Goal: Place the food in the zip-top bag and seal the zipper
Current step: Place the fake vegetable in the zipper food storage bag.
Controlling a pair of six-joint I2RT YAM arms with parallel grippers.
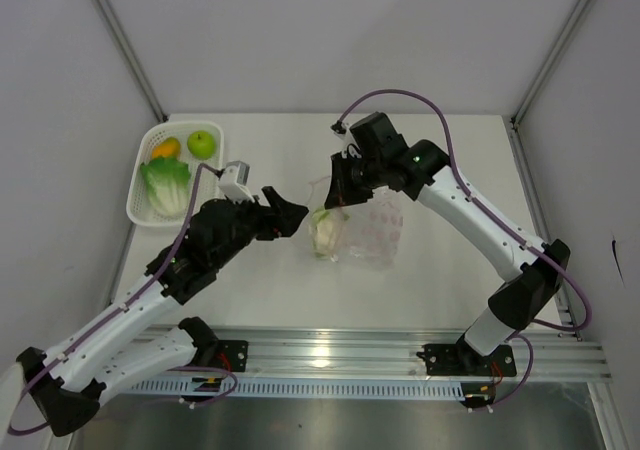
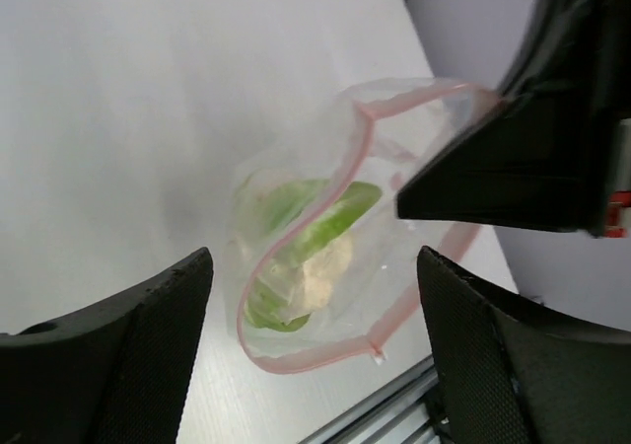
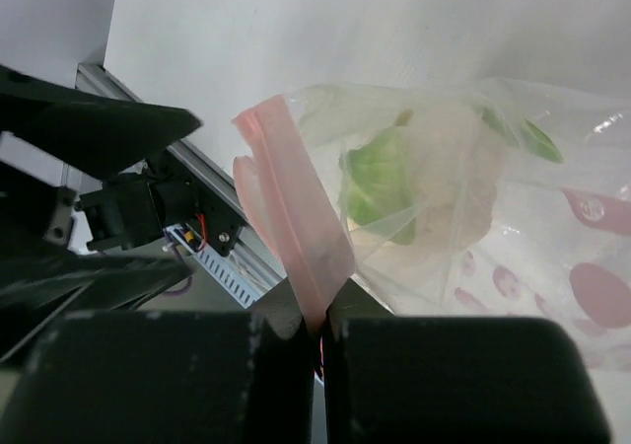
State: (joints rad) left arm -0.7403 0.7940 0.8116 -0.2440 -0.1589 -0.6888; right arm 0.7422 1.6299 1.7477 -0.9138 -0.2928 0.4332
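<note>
Right claw (image 3: pixel 317 318) is pinched tight on the zipper (image 3: pixel 294 212), lifting the mouth of the bag (image 1: pixel 376 232) at frame center on the bench (image 1: pixel 450 270). Left claw (image 2: pixel 314 266) gapes wide, empty. Cauliflower (image 1: pixel 325 236) lies inside.

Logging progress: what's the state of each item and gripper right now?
Clear crinkly zip-top bag: mouth open, unsealed.
Whitish-green cauliflower-like piece: inside bag.
Round green apple: in white mesh basket.
Orange fruit: in basket.
Leafy green-white cabbage: in basket.
Left gripper: open, empty.
Right gripper: shut on pink-red zipper strip.
</note>
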